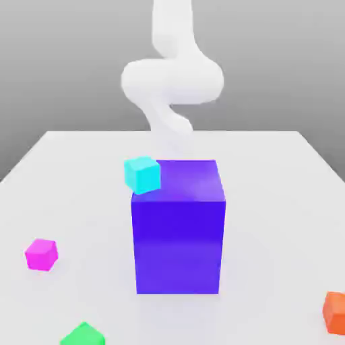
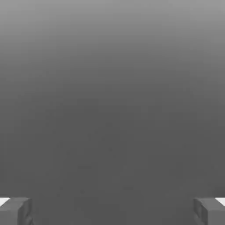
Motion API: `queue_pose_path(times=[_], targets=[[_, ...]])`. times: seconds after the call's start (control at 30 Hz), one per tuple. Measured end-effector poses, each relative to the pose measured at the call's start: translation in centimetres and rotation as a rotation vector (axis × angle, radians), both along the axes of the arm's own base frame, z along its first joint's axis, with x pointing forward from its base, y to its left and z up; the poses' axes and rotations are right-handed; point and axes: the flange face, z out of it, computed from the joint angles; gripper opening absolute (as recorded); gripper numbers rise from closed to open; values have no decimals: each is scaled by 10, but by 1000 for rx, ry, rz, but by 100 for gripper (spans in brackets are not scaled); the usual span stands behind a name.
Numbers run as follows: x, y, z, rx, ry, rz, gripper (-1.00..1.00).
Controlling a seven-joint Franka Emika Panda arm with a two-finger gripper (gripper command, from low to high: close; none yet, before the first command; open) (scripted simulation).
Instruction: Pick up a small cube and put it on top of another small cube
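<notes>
Several small cubes lie around a tall blue block (image 1: pixel 178 229) in the exterior view. A cyan cube (image 1: pixel 142 174) shows against the block's upper left corner; I cannot tell what it rests on. On the table sit a magenta cube (image 1: pixel 41 254) at the exterior view's left, a green cube (image 1: pixel 83 335) at the front edge and an orange cube (image 1: pixel 335 312) at the front right. My white arm (image 1: pixel 172 81) rises behind the block. In the hand view my gripper (image 2: pixel 112 212) is open, its grey fingertips (image 2: pixel 15 211) far apart with nothing between them, facing plain grey.
The tall blue block stands mid-table, in front of my arm. The white table (image 1: pixel 283 202) spreads out to both sides of it, with open surface at the exterior view's right and back left.
</notes>
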Motion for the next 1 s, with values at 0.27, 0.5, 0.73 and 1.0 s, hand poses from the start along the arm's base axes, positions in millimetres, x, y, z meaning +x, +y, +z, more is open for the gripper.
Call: queue_pose_path(times=[0.27, 0.5, 0.73, 1.0], targets=[[48, -118, -169, 197, 214, -511, 0], [11, -210, -319, 383, 365, -964, 0], [-81, -261, -455, 588, 492, -1432, 0], [-91, -260, -533, 611, 511, -1484, -100]])
